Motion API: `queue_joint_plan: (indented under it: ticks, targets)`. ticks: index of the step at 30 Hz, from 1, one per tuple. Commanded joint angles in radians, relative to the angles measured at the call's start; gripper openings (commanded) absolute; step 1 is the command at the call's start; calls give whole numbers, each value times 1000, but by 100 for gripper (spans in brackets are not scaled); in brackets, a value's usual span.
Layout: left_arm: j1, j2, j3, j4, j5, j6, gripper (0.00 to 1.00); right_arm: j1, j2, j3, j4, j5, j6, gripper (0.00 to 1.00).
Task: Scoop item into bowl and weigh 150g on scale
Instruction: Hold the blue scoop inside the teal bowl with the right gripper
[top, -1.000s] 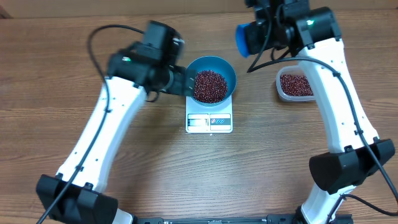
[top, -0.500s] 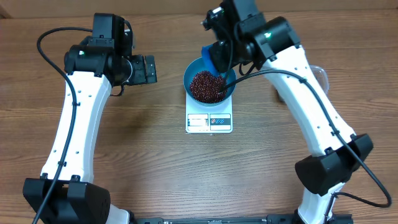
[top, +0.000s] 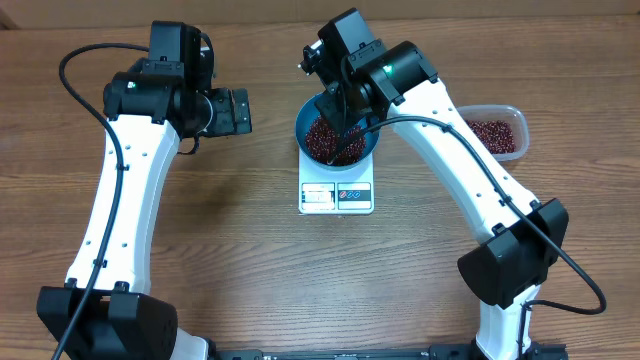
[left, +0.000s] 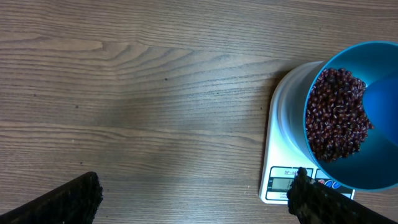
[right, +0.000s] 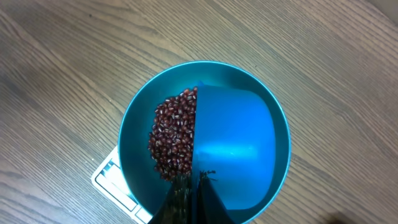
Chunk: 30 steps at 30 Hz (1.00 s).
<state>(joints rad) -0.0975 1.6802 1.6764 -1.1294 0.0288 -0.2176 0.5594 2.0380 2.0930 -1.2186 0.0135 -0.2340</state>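
Observation:
The blue bowl (top: 372, 141) sits on the white scale (top: 336, 196) and holds a heap of red-brown beans (top: 325, 141). My right gripper (top: 335, 104) hangs over the bowl, shut on the handle of a small blue scoop (right: 233, 146). The scoop sits inside the bowl and covers its right half in the right wrist view. Beans (right: 174, 140) show beside it, within the bowl's rim (right: 132, 121). My left gripper (top: 232, 110) stands open and empty, left of the bowl and apart from it. The left wrist view shows bowl (left: 364, 177), beans (left: 333, 118) and scale (left: 281, 127) at the right.
A clear plastic tub (top: 494, 133) with more beans stands to the right of the bowl. The scale's display panel (top: 320, 196) faces the table's front edge. Bare wood table (left: 155, 106) lies under the left gripper.
My right arm swung the scoop from the back right down into the bowl. My left gripper drew away from the bowl's left rim and then stayed still.

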Motion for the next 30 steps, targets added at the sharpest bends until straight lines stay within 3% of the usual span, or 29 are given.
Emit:
queue_joint_plan:
  ticks: [1, 30]
  targets:
    - [0, 0, 12, 3, -10, -14, 100, 8, 32, 0, -1, 13, -34, 4]
    - [-1, 0, 12, 3, -10, -14, 100, 8, 67, -18, 19, 60, -59, 4]
